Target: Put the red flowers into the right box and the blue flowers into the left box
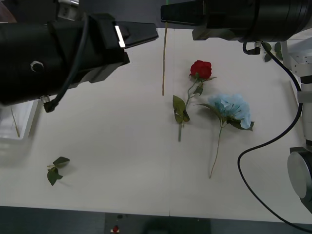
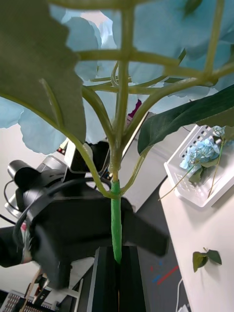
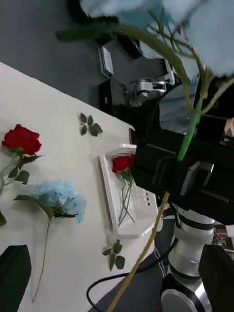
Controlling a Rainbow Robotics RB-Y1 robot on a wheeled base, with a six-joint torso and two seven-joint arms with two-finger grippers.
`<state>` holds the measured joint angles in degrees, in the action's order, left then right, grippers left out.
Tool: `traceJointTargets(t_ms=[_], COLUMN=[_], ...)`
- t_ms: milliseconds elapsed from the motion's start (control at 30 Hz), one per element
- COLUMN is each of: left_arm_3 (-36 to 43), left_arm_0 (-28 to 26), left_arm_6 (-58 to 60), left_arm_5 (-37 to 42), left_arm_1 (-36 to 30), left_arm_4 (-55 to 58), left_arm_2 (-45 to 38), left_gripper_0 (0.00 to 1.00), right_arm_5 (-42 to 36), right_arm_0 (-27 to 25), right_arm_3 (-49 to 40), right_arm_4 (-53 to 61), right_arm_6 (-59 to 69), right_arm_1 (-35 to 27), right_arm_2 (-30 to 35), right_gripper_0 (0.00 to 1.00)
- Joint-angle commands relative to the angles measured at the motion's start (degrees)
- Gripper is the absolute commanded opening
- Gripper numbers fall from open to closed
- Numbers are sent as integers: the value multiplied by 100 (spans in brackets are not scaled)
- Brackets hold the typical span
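**A:** Right end effector [image 2: 117, 256], log it: black fingers clamped on the green-wrapped stem of a blue flower [image 2: 48, 131], held up off the desk [image 1: 122, 146]. The bare stem tail hangs straight down below it.

**B:** Left end effector [image 1: 144, 34]?

**A:** Raised over the far side of the desk, fingers spread wide, nothing in them. It points at the hanging stem from just beside it.

**B:** Step in hand?

**A:** My read is a hand-over. Blue goes to the left box [image 2: 171, 176], which sits at the left arm's side and has a blue cluster lying in it. Next, I'd guess, the left fingers must close on the stem below the right's grip before the right lets go. The stem is thin, so centring matters.

**B:** The flower itself?

**A:** Pale blue, fluffy, broad head on branching green stalks with big dark leaves. It looks top-heavy and may swing.

**B:** Remaining?

**A:** One red rose [image 1: 201, 68] and one blue cluster [image 1: 234, 108] lie side by side on the desk, near the right arm. The right box [image 3: 108, 190] holds two roses. A loose leaf sprig [image 1: 55, 170] lies well apart.
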<state>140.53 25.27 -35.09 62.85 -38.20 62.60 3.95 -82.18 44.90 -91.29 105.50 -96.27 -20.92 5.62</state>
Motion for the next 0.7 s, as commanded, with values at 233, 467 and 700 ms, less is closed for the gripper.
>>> traceJointTargets(t_ms=[233, 467, 700], left_arm_3=[36, -166, -140], left_arm_0=[435, 734, 742], left_arm_6=[64, 99, 117], left_arm_5=[-221, -221, -221], left_arm_1=[322, 568, 515], left_arm_4=[-1558, -1725, -1646], left_arm_2=[1135, 1451, 1451], left_gripper_0=[100, 87, 0], right_arm_5=[18, 18, 18], right_arm_0=[274, 274, 274], right_arm_3=[-205, -205, -205], right_arm_4=[6, 6, 6], right_arm_6=[47, 47, 47], right_arm_1=[-17, -17, -17], right_arm_2=[80, 80, 80], right_gripper_0=[0, 0, 0])
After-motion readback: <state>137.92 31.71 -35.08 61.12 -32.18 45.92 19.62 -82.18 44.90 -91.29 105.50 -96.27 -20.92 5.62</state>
